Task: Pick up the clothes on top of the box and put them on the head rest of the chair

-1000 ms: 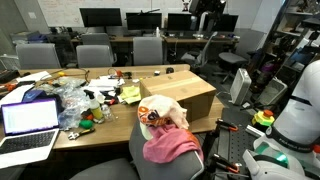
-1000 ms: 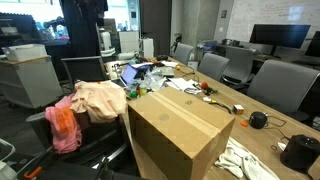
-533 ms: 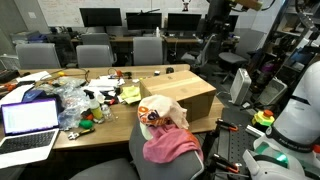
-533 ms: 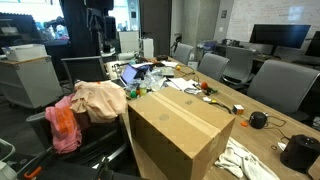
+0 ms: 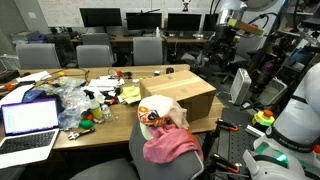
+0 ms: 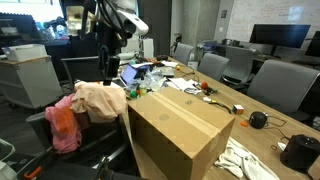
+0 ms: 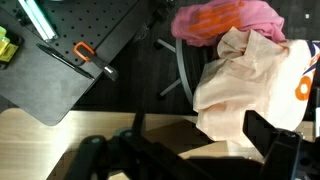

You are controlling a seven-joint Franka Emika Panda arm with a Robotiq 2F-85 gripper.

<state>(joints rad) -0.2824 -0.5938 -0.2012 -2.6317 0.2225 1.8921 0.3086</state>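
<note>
The clothes lie draped over the chair's head rest. In both exterior views a pale yellowish garment (image 5: 163, 108) (image 6: 98, 98) sits on top and a pink one (image 5: 170, 146) (image 6: 62, 126) hangs lower. From the wrist view I look down on the pink garment (image 7: 228, 20), the pale one (image 7: 248, 80) and a white piece with orange marks (image 7: 304, 86). The head rest is hidden under them. The brown box (image 5: 185, 96) (image 6: 180, 128) stands on the table with a bare top. My gripper (image 5: 222, 52) (image 6: 106, 58) (image 7: 190, 150) hangs open and empty in the air, above and apart from the clothes.
A laptop (image 5: 28, 122), clear plastic bags (image 5: 62, 100) and small clutter cover the table (image 5: 110, 125). Grey chairs (image 5: 148, 50) stand behind it. White cloth (image 6: 240, 160) lies beside the box. A black perforated board (image 7: 70, 50) and chair base legs (image 7: 175, 70) show below.
The arm has swung down and sideways into fuller view in both exterior views, toward the chair. The gripper stays open. The clothes and the box have not moved.
</note>
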